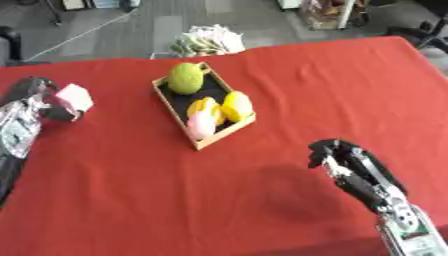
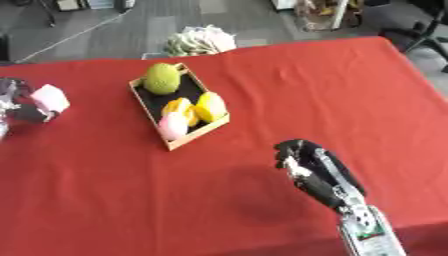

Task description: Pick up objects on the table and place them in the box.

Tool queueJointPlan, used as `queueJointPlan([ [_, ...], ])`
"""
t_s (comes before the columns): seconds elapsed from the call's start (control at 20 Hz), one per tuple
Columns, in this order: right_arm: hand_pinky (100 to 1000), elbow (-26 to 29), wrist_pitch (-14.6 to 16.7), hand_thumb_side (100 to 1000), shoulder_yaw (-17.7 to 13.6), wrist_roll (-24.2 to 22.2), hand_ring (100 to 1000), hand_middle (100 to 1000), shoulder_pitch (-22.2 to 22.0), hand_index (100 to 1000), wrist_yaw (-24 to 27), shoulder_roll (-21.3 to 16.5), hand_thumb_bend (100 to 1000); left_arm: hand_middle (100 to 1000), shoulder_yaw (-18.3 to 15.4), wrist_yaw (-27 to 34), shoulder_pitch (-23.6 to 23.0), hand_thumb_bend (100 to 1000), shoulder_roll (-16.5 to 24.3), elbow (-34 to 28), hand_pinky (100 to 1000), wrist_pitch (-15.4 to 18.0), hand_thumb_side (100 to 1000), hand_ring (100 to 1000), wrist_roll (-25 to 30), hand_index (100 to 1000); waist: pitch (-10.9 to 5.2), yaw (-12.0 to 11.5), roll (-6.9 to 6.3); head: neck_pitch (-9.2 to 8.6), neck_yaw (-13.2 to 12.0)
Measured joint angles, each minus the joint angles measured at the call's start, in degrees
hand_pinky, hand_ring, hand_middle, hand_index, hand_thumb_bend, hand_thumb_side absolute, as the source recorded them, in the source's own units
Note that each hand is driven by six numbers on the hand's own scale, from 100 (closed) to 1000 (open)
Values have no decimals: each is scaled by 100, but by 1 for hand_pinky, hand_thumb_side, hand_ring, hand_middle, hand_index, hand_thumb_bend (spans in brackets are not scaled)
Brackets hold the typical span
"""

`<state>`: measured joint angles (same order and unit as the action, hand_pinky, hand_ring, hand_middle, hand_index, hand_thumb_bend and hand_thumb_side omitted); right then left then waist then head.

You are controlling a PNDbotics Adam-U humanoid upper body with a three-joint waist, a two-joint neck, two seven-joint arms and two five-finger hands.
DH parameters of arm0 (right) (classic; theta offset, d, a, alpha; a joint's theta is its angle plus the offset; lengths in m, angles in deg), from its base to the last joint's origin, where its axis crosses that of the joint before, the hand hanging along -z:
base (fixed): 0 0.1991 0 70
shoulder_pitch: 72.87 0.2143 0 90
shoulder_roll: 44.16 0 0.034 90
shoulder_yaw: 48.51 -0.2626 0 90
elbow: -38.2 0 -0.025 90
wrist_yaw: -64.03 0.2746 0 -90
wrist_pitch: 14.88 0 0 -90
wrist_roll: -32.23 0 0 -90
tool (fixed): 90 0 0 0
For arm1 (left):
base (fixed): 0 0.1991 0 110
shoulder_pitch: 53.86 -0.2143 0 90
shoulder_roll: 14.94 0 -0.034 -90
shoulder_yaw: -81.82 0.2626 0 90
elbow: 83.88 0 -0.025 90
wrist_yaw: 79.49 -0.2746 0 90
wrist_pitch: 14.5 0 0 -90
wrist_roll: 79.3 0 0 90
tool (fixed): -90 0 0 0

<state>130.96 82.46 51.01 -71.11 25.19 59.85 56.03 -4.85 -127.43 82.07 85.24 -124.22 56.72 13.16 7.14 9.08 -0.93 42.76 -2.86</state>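
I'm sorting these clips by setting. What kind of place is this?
Probably an office or lab used for robot trials. A table under a red cloth stands on grey carpet-like flooring, an office chair's base shows at the far right, and a wooden box of toy-like fruit sits ready for sorting.

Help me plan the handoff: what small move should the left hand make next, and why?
Probably carry the pale pink block rightward toward the wooden box: the left hand appears to hold it well left of the box, which already contains fruit.
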Motion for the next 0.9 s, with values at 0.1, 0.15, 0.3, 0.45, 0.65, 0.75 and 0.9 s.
queueJointPlan([
  [0.1, 696, -1, 0, 504, 0, -2, 571, 553, 0, 700, 0, -1, 100, 661, 0, 31, -2, 568, 0, 5, 774, -49, 274, 673, -66, 784, 0, -4, 0, -1, -1],
  [0.15, 696, -1, 0, 502, 0, -2, 571, 553, 1, 700, 0, -1, 100, 661, 0, 56, -4, 565, 0, 6, 775, -63, 276, 673, -85, 784, 0, -5, 0, -1, -2],
  [0.3, 696, -1, 3, 502, 0, -7, 571, 553, 12, 700, 0, -1, 100, 663, 0, 147, -8, 563, -11, 23, 775, -62, 280, 674, -126, 783, 10, 1, 0, -18, -2],
  [0.45, 696, -2, 6, 503, 1, -11, 571, 553, 50, 700, 0, -1, 100, 667, 0, 233, -14, 556, -52, 61, 776, -48, 298, 675, -163, 778, 39, 31, 3, -57, -3],
  [0.65, 696, -4, 9, 505, 1, -14, 571, 552, 54, 700, 1, -1, 100, 638, -2, 285, -13, 529, -52, 94, 761, -40, 265, 656, -210, 755, 70, 57, 16, -103, -3],
  [0.75, 696, -4, 9, 507, 1, -14, 571, 552, 56, 700, 1, -1, 100, 614, -13, 297, -6, 501, -51, 106, 750, -45, 212, 636, -238, 736, 71, 69, 26, -104, -5],
  [0.9, 696, -6, 9, 509, 1, -14, 571, 552, 70, 700, 1, -1, 100, 545, -32, 308, -1, 430, -50, 103, 715, -40, 113, 580, -308, 678, 81, 73, 26, -104, -5],
])
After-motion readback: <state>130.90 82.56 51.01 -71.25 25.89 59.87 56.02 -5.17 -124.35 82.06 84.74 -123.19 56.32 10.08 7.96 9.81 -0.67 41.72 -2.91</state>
